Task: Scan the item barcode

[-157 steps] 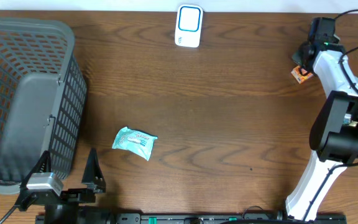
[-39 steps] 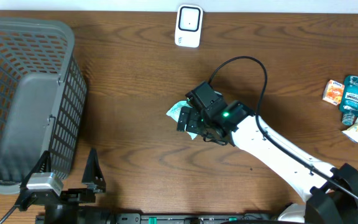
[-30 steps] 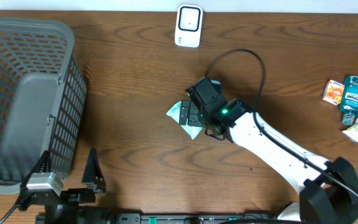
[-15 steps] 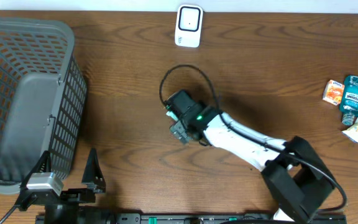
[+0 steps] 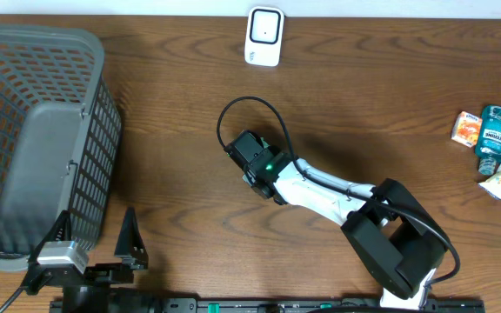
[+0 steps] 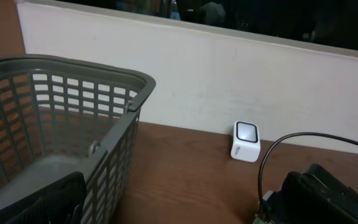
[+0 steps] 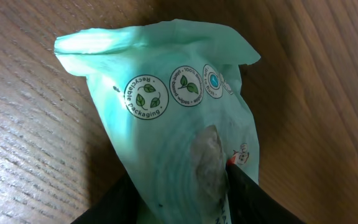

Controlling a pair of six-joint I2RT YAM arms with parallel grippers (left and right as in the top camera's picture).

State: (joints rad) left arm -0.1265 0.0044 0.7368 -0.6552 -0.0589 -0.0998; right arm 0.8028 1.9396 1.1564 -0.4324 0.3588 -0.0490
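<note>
Right tool (image 5: 247, 157) clamped on green packet (image 7: 185, 124) | scanner (image 5: 263, 36) lies beyond, toward far edge, slightly right | left tool (image 5: 94, 233) jaws apart, farther from packet

A big grey basket (image 5: 94, 161) sits at the left edge of the table (image 5: 181, 104), and a blue bottle (image 5: 497, 130) and an orange packet (image 5: 466, 128) lie at the right edge.

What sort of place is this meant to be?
Probably a mock shop checkout on a table: a grey basket, a white scanner, groceries piled at the right edge, and a green packet in the right gripper.
</note>
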